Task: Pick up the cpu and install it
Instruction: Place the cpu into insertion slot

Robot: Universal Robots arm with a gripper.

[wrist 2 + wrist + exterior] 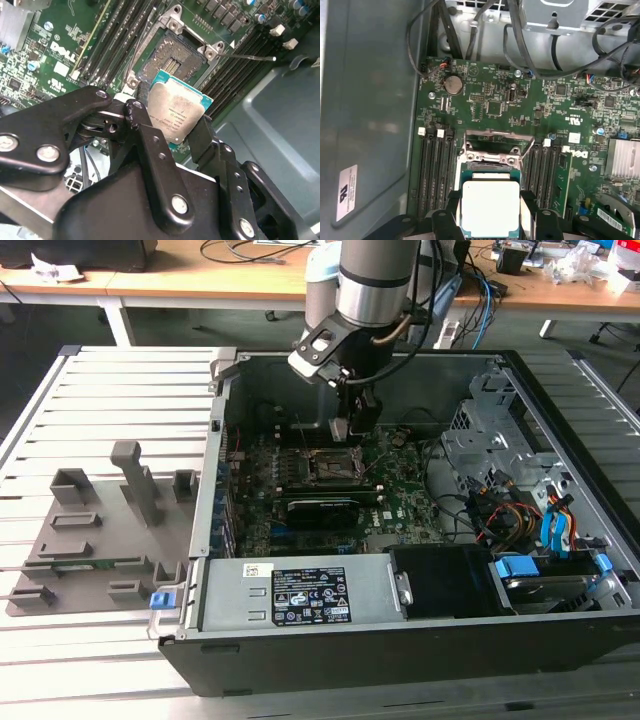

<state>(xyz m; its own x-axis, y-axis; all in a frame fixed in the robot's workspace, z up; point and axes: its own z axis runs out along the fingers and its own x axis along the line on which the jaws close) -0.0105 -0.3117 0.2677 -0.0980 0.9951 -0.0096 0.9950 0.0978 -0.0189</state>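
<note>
- Over the green circuit board [400, 502], inside the open computer case [400, 655], the arm [375, 285] reached straight down when I checked the exterior view.
- The jaws were pinching the chip [175, 112] [490, 207] by two opposite edges, one black jaw pressed to each side.
- I saw the chip's pale silver top facing the cameras in both wrist views, with a thin teal rim showing around it.
- The chip hung level over the socket [170, 62] [492, 150] and was not seated in it. It covered the socket's near part and left the rest bare.
- The socket [335, 468] lay open, its dark middle uncovered and its metal frame bright at the corners.
- Long black slots [432, 170] ran along both sides of the socket, and a round coin battery [452, 85] sat farther along the board.
- A finned metal block [622, 160] stood near the board's edge.
- A grey box with a white label [300, 595] filled the case's front corner.
- Outside the case, on the exterior view's left, a grey tray [90, 540] rested on the slatted surface [120, 380].
</note>
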